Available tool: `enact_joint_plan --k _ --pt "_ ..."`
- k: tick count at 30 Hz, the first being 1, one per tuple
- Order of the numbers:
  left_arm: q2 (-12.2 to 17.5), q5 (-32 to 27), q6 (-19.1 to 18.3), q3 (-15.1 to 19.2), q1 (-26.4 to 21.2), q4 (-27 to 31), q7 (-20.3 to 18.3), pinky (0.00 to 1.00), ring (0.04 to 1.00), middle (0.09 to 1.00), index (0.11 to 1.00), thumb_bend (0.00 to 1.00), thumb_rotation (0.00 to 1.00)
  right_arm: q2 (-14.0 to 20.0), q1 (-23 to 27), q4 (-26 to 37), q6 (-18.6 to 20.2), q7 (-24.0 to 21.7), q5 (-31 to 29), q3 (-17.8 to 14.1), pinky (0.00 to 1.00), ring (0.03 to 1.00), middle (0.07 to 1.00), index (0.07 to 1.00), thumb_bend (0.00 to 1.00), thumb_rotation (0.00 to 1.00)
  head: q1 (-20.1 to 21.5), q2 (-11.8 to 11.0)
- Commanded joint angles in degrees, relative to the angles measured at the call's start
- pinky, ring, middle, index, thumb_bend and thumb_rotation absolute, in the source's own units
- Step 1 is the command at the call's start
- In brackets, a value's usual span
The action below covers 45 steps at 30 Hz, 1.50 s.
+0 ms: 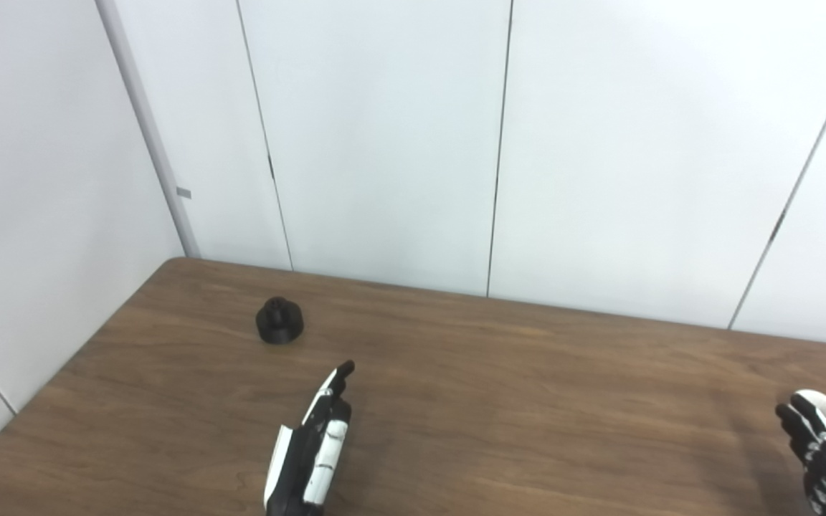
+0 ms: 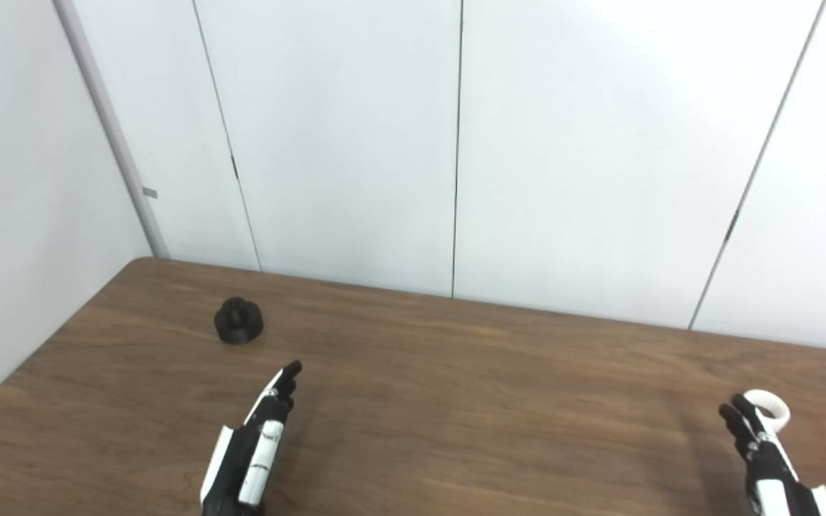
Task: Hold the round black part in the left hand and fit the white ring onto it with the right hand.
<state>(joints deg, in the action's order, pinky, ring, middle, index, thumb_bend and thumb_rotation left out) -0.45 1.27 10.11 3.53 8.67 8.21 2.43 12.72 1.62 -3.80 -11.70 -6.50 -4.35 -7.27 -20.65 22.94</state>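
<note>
Left hand (image 1: 310,448): fingers lying extended, gripping nothing, short of the black part (image 1: 279,321) sitting far-left on the table (image 1: 528,401). Right hand (image 2: 764,451): fingertips overlapping the white ring (image 2: 768,408); grip unclear. Risk: fingertips nudging the ring away.

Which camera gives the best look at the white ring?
The right eye view: the white ring shows as a nearly whole loop on the table just beyond the right hand. In the left eye view the hand's fingers cover part of it, near the frame edge.
</note>
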Motion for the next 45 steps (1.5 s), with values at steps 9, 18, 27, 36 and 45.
enact_joint_plan --k 9,18,27,36,45 --pt "-0.2 1.2 -0.5 -0.1 1.0 -2.8 0.8 1.00 1.000 0.996 0.952 0.64 0.79 -2.0 -1.8 -4.3 -1.8 0.8 -0.1 0.3 1.00 0.940 0.906 0.920 0.53 1.00 0.2 1.4" --pt "-0.3 12.6 -6.5 1.5 0.2 4.6 6.6 1.00 0.993 0.950 0.915 0.81 0.33 -1.1 -1.5 -5.4 -2.8 -1.8 -2.6 0.6 1.00 0.981 0.950 0.956 0.53 1.00 0.3 2.0" --pt "4.3 24.7 -18.5 4.7 -4.2 11.4 7.3 1.00 0.975 0.952 0.905 0.88 0.36 -1.1 -2.0 -5.0 -2.2 -2.3 -3.2 0.5 1.00 0.989 0.954 0.950 0.54 1.00 0.3 2.8" --pt "11.1 27.5 -25.2 7.6 -10.4 10.3 6.6 0.97 0.971 0.946 0.879 0.88 0.34 -1.0 -2.5 -4.5 -1.6 -2.1 -2.6 0.6 1.00 0.984 0.952 0.951 0.56 1.00 0.2 3.2" --pt "14.5 30.8 -29.8 8.2 -14.7 5.6 7.5 0.96 0.972 0.931 0.861 0.86 0.34 -1.3 -2.8 -3.8 -0.8 -1.7 -2.2 0.5 1.00 0.974 0.943 0.944 0.58 1.00 0.6 3.9"
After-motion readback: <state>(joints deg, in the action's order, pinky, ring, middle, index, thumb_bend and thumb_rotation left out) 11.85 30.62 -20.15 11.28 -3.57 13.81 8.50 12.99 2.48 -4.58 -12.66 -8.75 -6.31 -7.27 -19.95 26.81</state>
